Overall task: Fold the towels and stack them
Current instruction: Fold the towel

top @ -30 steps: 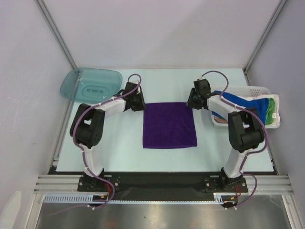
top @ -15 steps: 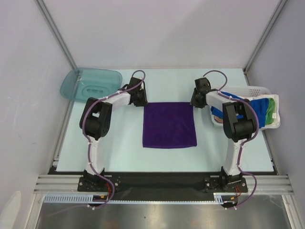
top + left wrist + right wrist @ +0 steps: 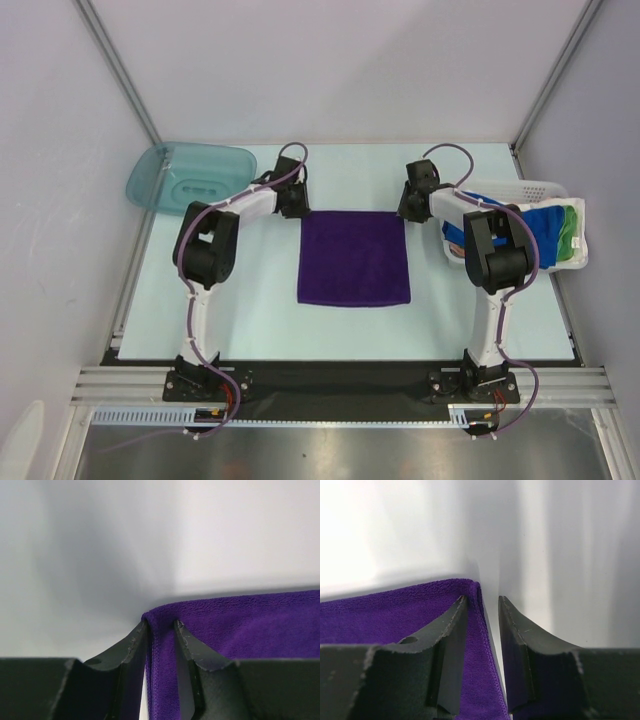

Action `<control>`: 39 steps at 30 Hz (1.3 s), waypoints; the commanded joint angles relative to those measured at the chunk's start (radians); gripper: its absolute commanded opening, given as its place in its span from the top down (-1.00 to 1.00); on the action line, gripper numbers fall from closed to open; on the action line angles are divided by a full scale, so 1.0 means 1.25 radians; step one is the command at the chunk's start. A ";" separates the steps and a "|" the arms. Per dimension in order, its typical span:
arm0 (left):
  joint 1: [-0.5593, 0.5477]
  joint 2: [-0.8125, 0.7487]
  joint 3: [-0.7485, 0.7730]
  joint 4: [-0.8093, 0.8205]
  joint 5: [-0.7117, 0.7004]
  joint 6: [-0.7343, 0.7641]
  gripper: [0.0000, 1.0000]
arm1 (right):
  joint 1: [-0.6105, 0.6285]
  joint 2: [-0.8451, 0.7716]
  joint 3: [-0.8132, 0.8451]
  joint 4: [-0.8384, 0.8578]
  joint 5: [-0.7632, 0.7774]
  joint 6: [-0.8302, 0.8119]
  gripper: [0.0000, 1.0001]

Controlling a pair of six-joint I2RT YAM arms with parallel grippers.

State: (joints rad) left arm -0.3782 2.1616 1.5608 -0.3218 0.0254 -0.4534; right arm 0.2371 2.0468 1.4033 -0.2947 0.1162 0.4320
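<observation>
A purple towel [image 3: 353,258] lies flat and square in the middle of the table. My left gripper [image 3: 293,205] is at its far left corner. In the left wrist view the corner of the towel [image 3: 250,625] is bunched up between the two fingers, and the gripper [image 3: 160,624] is part open around it. My right gripper [image 3: 405,207] is at the far right corner. In the right wrist view its jaws [image 3: 482,599] straddle the edge of the towel [image 3: 395,615]. A strip of bare table shows between the towel and the right finger.
A white basket [image 3: 520,190] at the right holds blue, green and other towels [image 3: 545,225]. A teal plastic lid [image 3: 190,175] lies at the far left. Grey walls enclose the table on three sides.
Both grippers have moved in and down onto the towel's far corners. The towel has shifted slightly away from me and to the left.
</observation>
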 commanded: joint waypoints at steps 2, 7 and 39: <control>0.015 0.044 0.058 -0.060 -0.091 0.047 0.32 | -0.003 0.008 0.020 0.017 0.006 -0.011 0.28; 0.014 0.021 0.063 -0.074 -0.100 0.063 0.26 | 0.001 -0.018 -0.002 0.049 -0.006 -0.013 0.28; 0.015 0.059 0.033 -0.004 0.014 0.046 0.19 | 0.016 0.019 0.019 0.066 -0.003 -0.042 0.27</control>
State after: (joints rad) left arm -0.3653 2.1948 1.6196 -0.3428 -0.0113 -0.3843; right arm 0.2539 2.0560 1.4025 -0.2333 0.0898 0.4019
